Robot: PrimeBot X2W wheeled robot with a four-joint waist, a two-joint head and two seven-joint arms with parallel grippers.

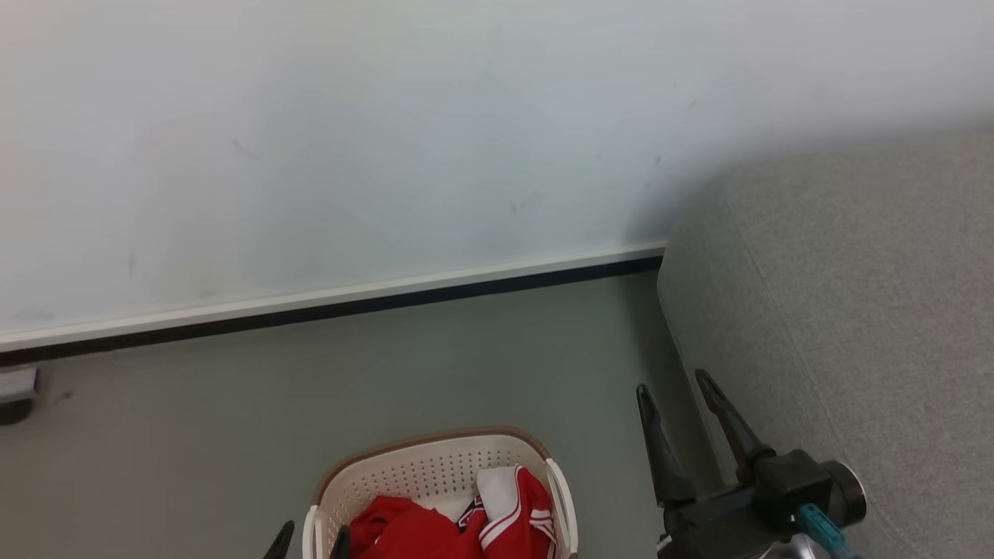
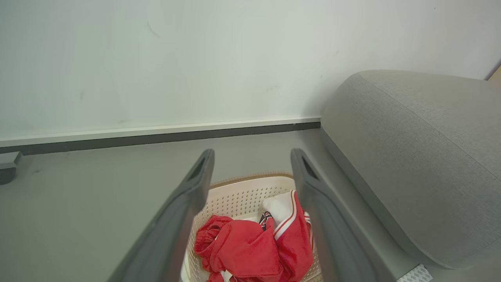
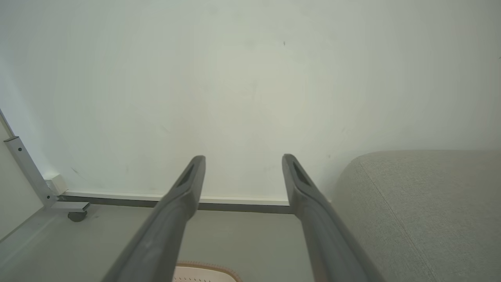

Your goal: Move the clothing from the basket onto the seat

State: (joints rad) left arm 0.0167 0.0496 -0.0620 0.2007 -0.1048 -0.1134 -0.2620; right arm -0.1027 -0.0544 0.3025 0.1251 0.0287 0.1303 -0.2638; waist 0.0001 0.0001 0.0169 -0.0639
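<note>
The cream-white basket (image 1: 435,466) stands on the floor at the bottom middle of the head view, left of the grey-green seat (image 1: 854,310). Red clothing (image 1: 435,532) with white stripes lies bunched inside it. My left gripper (image 1: 311,542) is open at the basket's near left rim, with just its tips showing. In the left wrist view its fingers (image 2: 252,154) frame the basket (image 2: 242,196) and clothing (image 2: 250,250) below, touching nothing. My right gripper (image 1: 673,384) is open and empty between basket and seat, above the floor. The right wrist view shows its gripper (image 3: 243,159), the basket rim (image 3: 203,270) and the seat (image 3: 422,203).
A pale wall with a white and dark baseboard (image 1: 334,303) runs behind the basket. A castor wheel (image 1: 15,396) on a metal frame (image 3: 27,168) sits at the far left by the wall. Grey floor (image 1: 194,435) lies open left of the basket.
</note>
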